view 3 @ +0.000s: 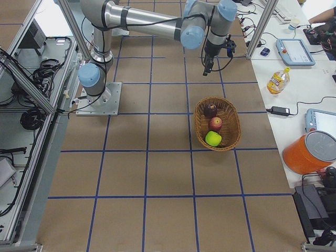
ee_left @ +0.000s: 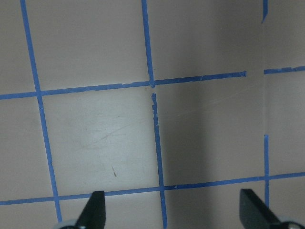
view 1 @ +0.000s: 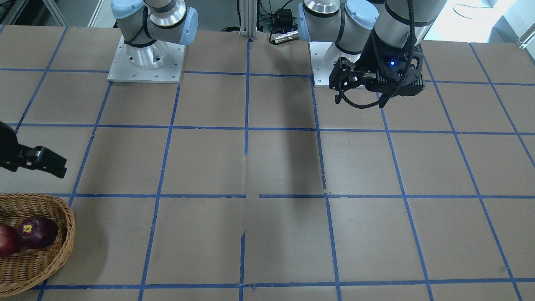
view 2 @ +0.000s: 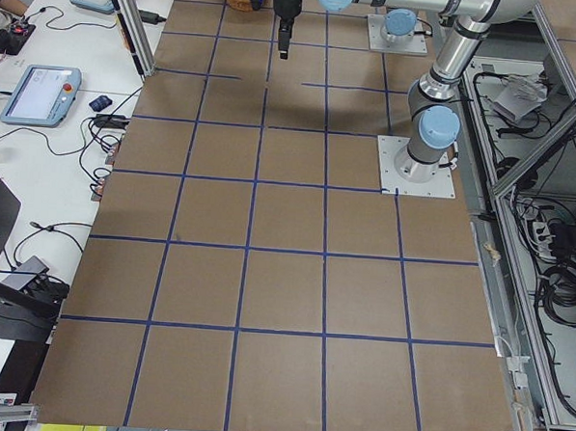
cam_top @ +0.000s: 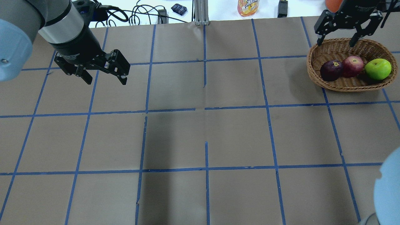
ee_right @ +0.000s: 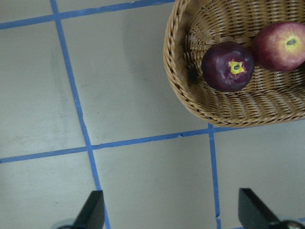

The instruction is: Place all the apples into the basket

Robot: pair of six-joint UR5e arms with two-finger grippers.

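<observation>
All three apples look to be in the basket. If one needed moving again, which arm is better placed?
Right. Its open pincer hangs high up near the basket holding the apples; the left pincer, also open, is far across the table.

Silver-grey arms [view 3: 147, 21] with pale-blue joint caps [view 1: 190, 26], black fingers [cam_top: 122, 73], a blue light [view 1: 392, 63], bolted square bases [view 1: 121, 71].
</observation>
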